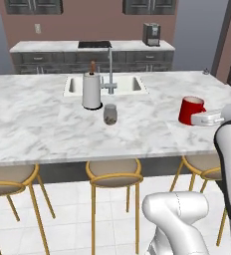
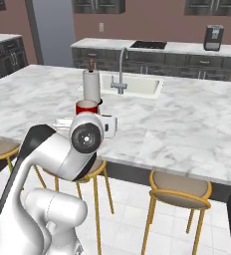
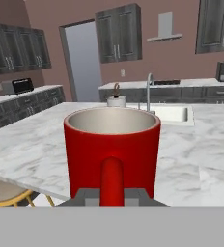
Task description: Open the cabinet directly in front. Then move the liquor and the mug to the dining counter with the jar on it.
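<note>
The red mug [image 1: 190,109] with its white inside is upright, low over the right part of the white marble dining counter [image 1: 38,119]. I cannot tell whether its base touches the top. My gripper [image 3: 112,195] is shut on the mug [image 3: 112,142] by its handle, and the dark fingertips [image 3: 87,196] press it from both sides. From the left base camera the gripper [image 1: 201,118] reaches the mug from the right. The mug [image 2: 86,106] peeks out behind my arm. The small glass jar [image 1: 110,114] stands mid-counter, left of the mug. The liquor is out of view. Dark grey wall cabinets [image 3: 119,33] hang far off.
A white paper towel roll [image 1: 91,90] stands by the inset sink [image 1: 132,84] and faucet [image 1: 110,74]. Yellow-legged stools [image 1: 113,174] line the counter's near edge. A coffee machine [image 1: 151,34] sits on the back counter, and a toaster [image 3: 17,86] on a side counter.
</note>
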